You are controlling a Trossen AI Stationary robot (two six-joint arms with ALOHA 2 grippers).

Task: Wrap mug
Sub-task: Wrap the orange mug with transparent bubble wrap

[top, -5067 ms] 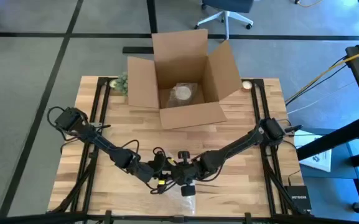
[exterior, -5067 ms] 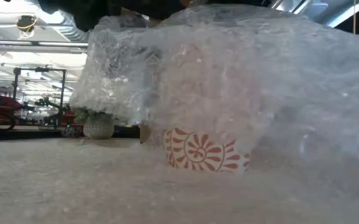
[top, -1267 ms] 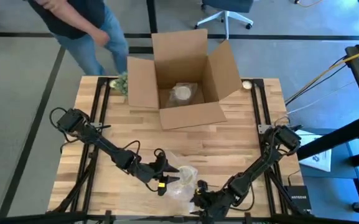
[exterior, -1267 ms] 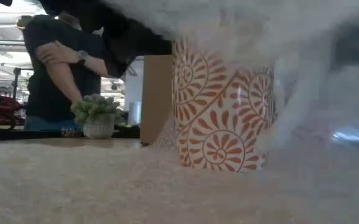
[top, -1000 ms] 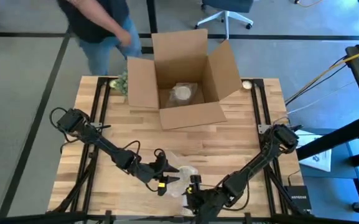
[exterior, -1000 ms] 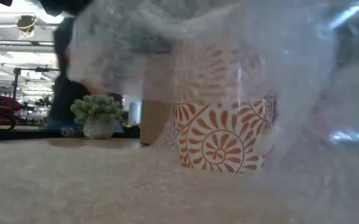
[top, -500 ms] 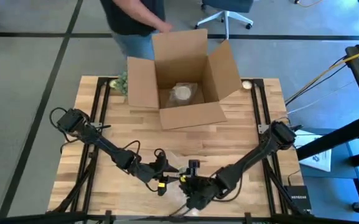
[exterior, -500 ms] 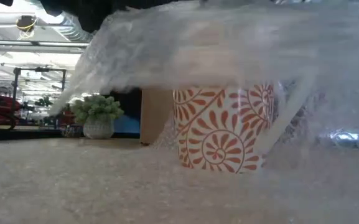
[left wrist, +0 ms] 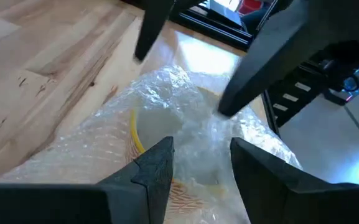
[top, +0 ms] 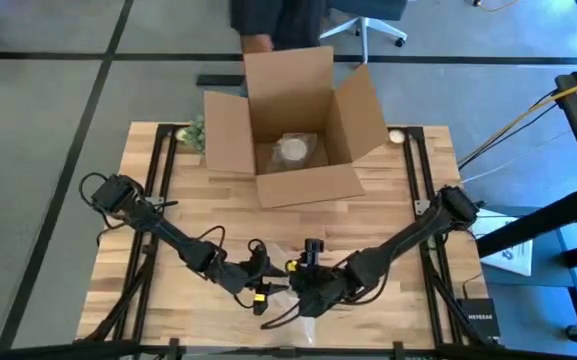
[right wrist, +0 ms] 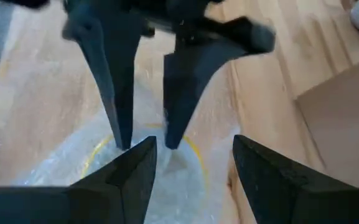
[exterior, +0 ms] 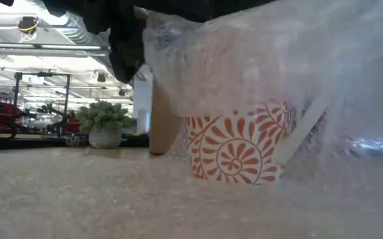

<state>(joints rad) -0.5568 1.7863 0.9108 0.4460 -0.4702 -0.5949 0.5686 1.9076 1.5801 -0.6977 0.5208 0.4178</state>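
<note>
We see the mug [exterior: 234, 143], white with an orange spiral-and-leaf pattern, standing upright on the wooden bench [top: 388, 215] near its front edge, roughly midway between the two sides. A sheet of clear bubble wrap [exterior: 257, 60] is draped over the mug's top and hangs down its sides, leaving the lower band of the pattern uncovered in the low view; more wrap lies flat on the bench under and around the mug.

Both arms meet over the mug. The left end effector [left wrist: 198, 162] sits low at the mug, its two fingers parted with a fold of bubble wrap lying between them; we cannot tell whether they are pressing on the plastic. The right end effector [right wrist: 191, 165] hovers on the opposite side, pointed toward the left one, and its fingers are spread apart with wrap and the mug's yellowish rim [right wrist: 195, 149] showing between them. From above, the two end effectors are almost touching over the crumpled wrap.

Farther back on the bench stands an open cardboard box [top: 293, 125] with its flaps up and a bubble-wrapped bundle [top: 293, 150] inside. A small potted succulent [exterior: 103, 123] sits near the bench's far left corner beside the box. A person [top: 273, 20] stands just beyond the box, only partly in view.
</note>
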